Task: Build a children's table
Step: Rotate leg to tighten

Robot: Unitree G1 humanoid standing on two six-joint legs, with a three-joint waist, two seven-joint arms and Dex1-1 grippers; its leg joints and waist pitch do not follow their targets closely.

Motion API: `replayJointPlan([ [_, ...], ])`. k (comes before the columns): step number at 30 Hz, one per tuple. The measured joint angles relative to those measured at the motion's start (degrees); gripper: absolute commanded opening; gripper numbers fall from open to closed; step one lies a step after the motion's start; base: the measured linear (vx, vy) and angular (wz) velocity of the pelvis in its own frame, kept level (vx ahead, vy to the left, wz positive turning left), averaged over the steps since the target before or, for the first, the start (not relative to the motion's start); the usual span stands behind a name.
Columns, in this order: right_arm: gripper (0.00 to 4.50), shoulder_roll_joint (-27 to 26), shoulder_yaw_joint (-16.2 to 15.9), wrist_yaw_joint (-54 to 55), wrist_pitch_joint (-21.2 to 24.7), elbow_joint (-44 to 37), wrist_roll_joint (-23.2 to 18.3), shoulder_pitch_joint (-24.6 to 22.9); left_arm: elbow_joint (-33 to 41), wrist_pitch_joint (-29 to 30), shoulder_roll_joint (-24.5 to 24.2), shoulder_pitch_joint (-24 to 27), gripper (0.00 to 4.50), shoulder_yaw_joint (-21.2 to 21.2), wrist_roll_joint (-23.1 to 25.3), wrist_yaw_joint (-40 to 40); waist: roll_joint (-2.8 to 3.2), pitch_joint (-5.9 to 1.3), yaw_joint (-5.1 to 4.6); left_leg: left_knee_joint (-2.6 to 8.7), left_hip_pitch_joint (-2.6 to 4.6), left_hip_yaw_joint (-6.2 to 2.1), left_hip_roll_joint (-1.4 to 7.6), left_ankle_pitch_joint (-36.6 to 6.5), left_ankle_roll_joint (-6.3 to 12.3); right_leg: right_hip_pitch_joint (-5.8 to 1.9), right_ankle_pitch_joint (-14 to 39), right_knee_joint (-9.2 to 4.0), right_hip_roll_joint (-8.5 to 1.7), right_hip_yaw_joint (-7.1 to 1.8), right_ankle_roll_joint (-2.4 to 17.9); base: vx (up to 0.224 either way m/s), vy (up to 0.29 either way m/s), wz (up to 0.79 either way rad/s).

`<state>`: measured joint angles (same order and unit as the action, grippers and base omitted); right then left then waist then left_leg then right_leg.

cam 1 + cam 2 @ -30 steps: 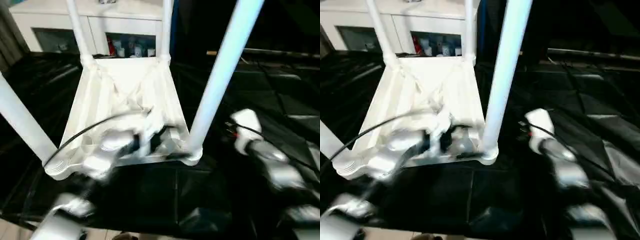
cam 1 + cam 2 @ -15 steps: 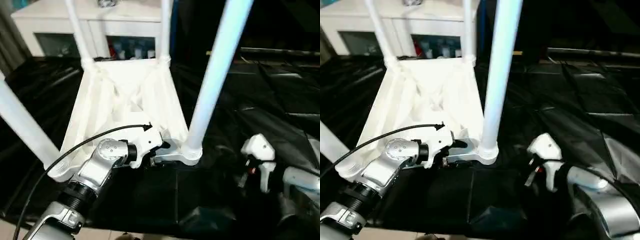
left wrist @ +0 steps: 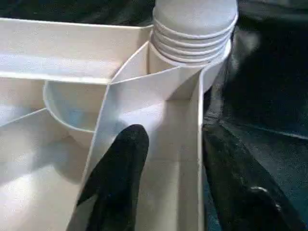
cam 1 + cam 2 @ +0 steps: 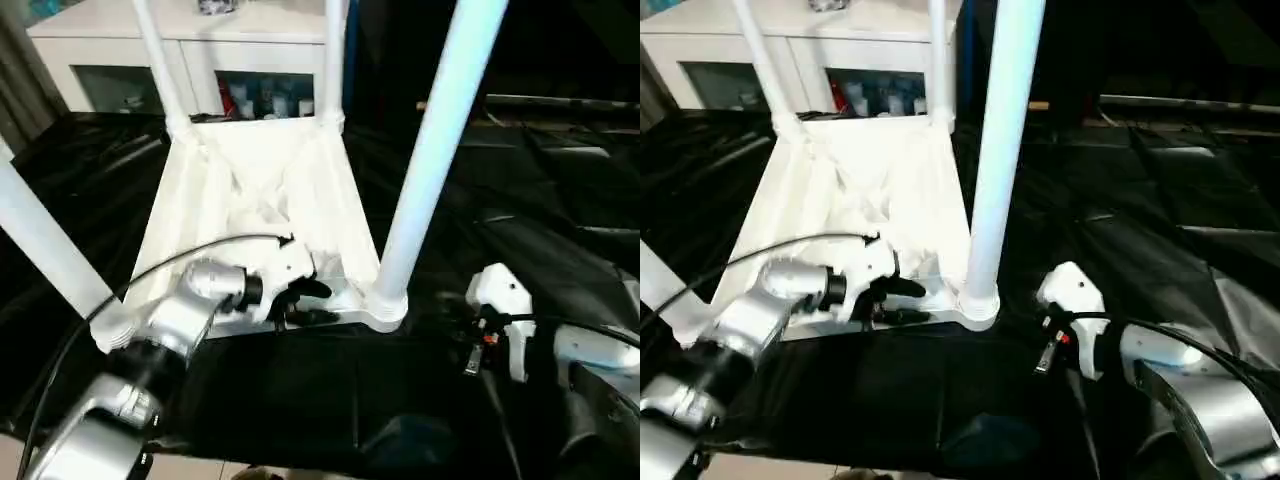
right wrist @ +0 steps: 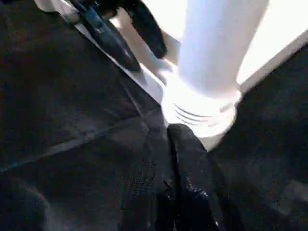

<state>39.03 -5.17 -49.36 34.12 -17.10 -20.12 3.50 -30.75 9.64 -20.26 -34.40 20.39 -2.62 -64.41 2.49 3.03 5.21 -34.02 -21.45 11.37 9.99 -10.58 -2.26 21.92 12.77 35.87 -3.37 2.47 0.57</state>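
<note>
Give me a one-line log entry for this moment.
table top: upside down, four legs up | left gripper: fingers straddling near rim | right gripper: shut, by near-right leg socket

No writing, label, brand, number or sign can be read anywhere. The small things behind the glass doors of the far white cabinet (image 4: 255,60) are too blurred to make out any print on them.

arms silver | wrists white | fingers (image 3: 120,168) black | cables black
</note>
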Motion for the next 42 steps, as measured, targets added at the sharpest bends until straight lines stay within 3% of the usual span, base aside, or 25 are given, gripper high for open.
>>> replayJointPlan([
  [10, 0.00, 0.30, -1.43, -0.01, 0.19, 2.17, 0.49, 2.16, -3.66, -0.68, 0.34, -1.04, 1.25, 0.41, 0.26, -2.40, 0.01, 0.00, -0.04, -0.05, 0.03, 0.00, 0.00, 0.00, 0.00, -0.02, -0.01, 0.04, -0.01, 0.00, 0.01, 0.000, 0.000, 0.00],
  [11, 0.00, 0.23, -1.59, -0.01, 0.16, 2.34, 0.57, 2.48, -3.99, -0.87, 0.38, -1.17, 0.94, 0.44, 0.34, -2.43, 0.01, -0.01, -0.09, -0.07, 0.03, 0.00, 0.01, 0.00, 0.00, -0.02, -0.01, 0.04, -0.01, 0.00, 0.02, 0.000, 0.000, 0.00],
  [20, 0.00, 0.46, -2.08, -0.85, -0.01, 2.65, 0.69, 3.11, -4.85, -1.26, 0.62, -1.83, 0.36, 0.82, 1.02, -3.96, 0.02, -0.01, -0.12, -0.10, 0.08, 0.00, 0.01, 0.01, 0.00, -0.04, -0.02, 0.10, -0.01, -0.01, 0.03, 0.000, 0.000, 0.00],
  [21, 0.00, 0.40, -2.11, -0.88, -0.37, 2.91, 0.77, 3.26, -4.86, -1.19, 0.52, -1.84, 0.06, 0.83, 1.22, -3.94, 0.01, -0.01, -0.17, -0.10, 0.10, 0.00, 0.01, 0.01, 0.00, -0.05, -0.03, 0.12, -0.01, -0.01, 0.03, 0.000, 0.000, 0.00],
  [24, 0.00, -0.32, -2.13, -0.52, -0.93, 4.14, 1.19, 3.61, -3.85, -0.02, -0.06, -1.47, 0.06, 0.83, 1.37, -3.31, 0.00, -0.01, -0.32, -0.10, 0.16, 0.00, 0.01, 0.01, -0.01, -0.06, -0.05, 0.16, -0.01, 0.00, 0.06, 0.000, 0.000, 0.00],
  [28, 0.00, -1.15, -2.15, -0.43, -0.98, 4.22, 1.02, 3.44, 4.56, 6.12, -2.22, 3.21, 0.06, -1.04, 0.89, -0.15, -0.09, 0.02, -0.98, -0.10, 0.29, -0.04, 0.04, 0.00, -0.02, -0.04, -0.06, 0.22, -0.01, 0.01, 0.05, 0.000, 0.000, 0.00],
  [33, 0.00, -1.62, -2.24, -0.41, -1.14, 4.61, 1.04, 3.24, 21.82, 18.14, -6.08, 12.90, 0.06, -4.71, -0.49, 3.01, -0.63, 0.16, -3.28, 0.08, 0.24, -0.14, 0.07, -0.11, -0.02, 0.09, -0.04, 0.11, 0.00, 0.04, 0.05, 0.000, 0.000, 0.00],
  [35, 0.00, -1.71, -2.23, -0.40, -1.20, 5.18, 1.11, 3.32, 25.07, 20.23, -6.23, 14.60, 0.06, -5.02, -0.38, 4.38, -0.78, 0.19, -3.33, 0.10, 0.31, -0.15, 0.07, -0.10, -0.02, 0.09, -0.04, 0.09, 0.01, 0.05, 0.05, 0.000, 0.000, 0.00],
  [37, 0.00, -2.32, -2.24, -0.41, -1.90, 6.46, 1.27, 3.58, 28.15, 21.60, -6.23, 16.11, 0.06, -5.06, 0.08, 6.30, -1.38, 0.29, -3.10, 0.12, 0.41, -0.17, 0.08, -0.09, -0.05, 0.09, -0.04, 0.11, 0.00, 0.09, 0.05, 0.000, 0.000, 0.00],
  [42, 0.00, -6.90, -2.49, 1.60, -4.46, 9.21, 2.22, 6.21, 28.83, 20.81, -4.11, 16.51, 0.06, -4.86, 0.74, 10.38, -2.10, 0.22, -2.73, -0.05, 0.37, -0.16, 0.05, -0.08, -0.05, 0.05, -0.08, 0.09, -0.01, 0.02, 0.10, 0.000, 0.000, 0.00],
])
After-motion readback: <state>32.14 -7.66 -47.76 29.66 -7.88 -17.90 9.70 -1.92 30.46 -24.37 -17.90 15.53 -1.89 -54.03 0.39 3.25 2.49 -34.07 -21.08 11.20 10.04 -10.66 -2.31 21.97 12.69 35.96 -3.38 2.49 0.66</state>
